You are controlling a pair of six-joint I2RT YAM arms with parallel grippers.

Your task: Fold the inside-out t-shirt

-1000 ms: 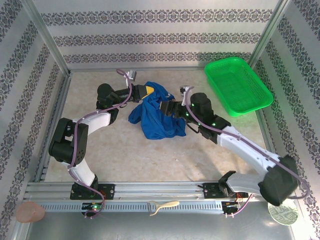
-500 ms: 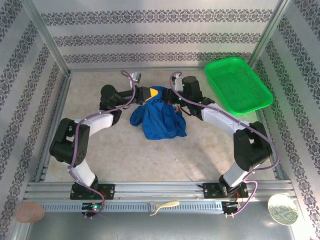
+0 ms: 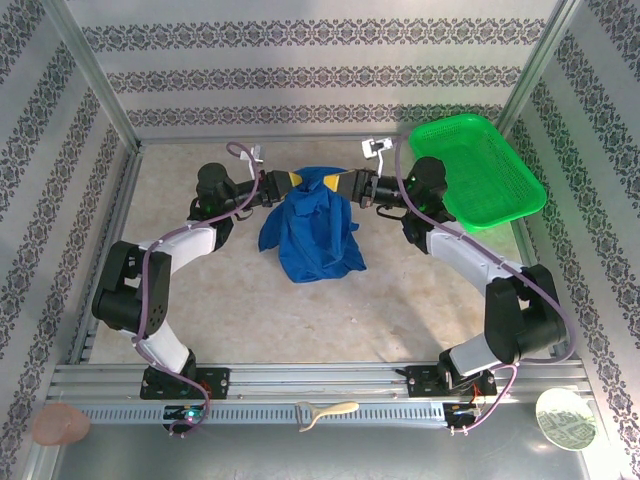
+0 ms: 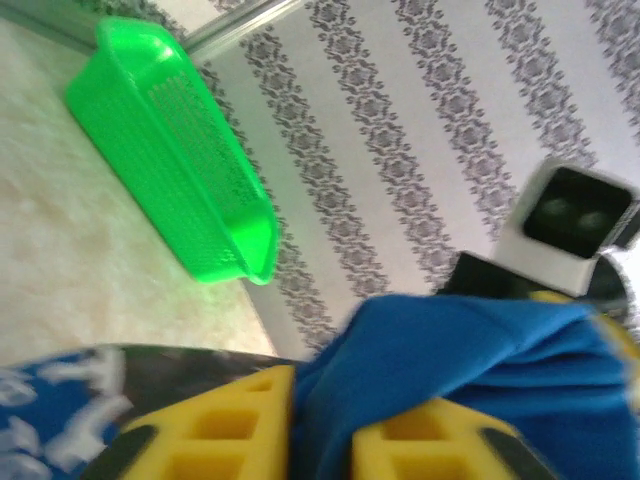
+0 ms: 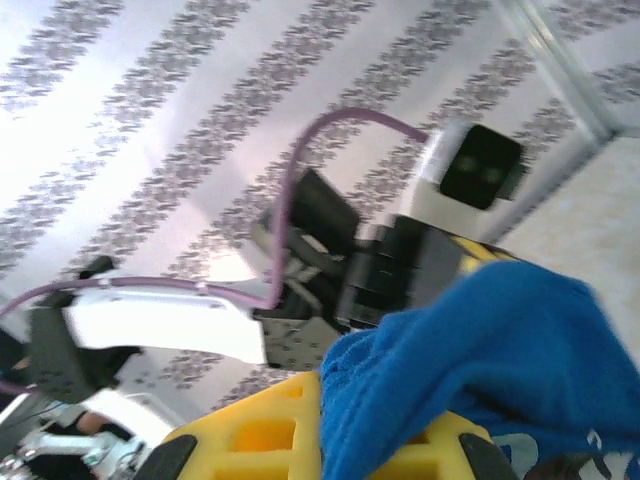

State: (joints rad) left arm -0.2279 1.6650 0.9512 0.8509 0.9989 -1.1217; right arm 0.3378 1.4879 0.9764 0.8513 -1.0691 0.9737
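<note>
The royal-blue t-shirt [image 3: 315,235] hangs bunched at the back middle of the table, its top edge held up between both grippers. My left gripper [image 3: 293,182] grips that edge from the left, and my right gripper [image 3: 342,185] grips it from the right, a short gap apart. In the left wrist view, blue cloth [image 4: 470,340] runs down between the yellow fingers [image 4: 230,430] of the left gripper [image 4: 322,430]. The right gripper [image 5: 345,440] likewise has the shirt [image 5: 480,340] pinched between its yellow fingers [image 5: 260,440]. White lettering [image 4: 60,400] shows on a lower fold.
A green mesh basket [image 3: 478,170] stands at the back right, close behind the right arm's forearm; it also appears as the basket [image 4: 180,170] in the left wrist view. Patterned walls enclose the table on three sides. Bare tabletop [image 3: 300,320] lies in front of the shirt.
The right gripper went from open at the shirt's right side to shut on its top edge, and its arm swung out to the right. The shirt now hangs between both grippers.
</note>
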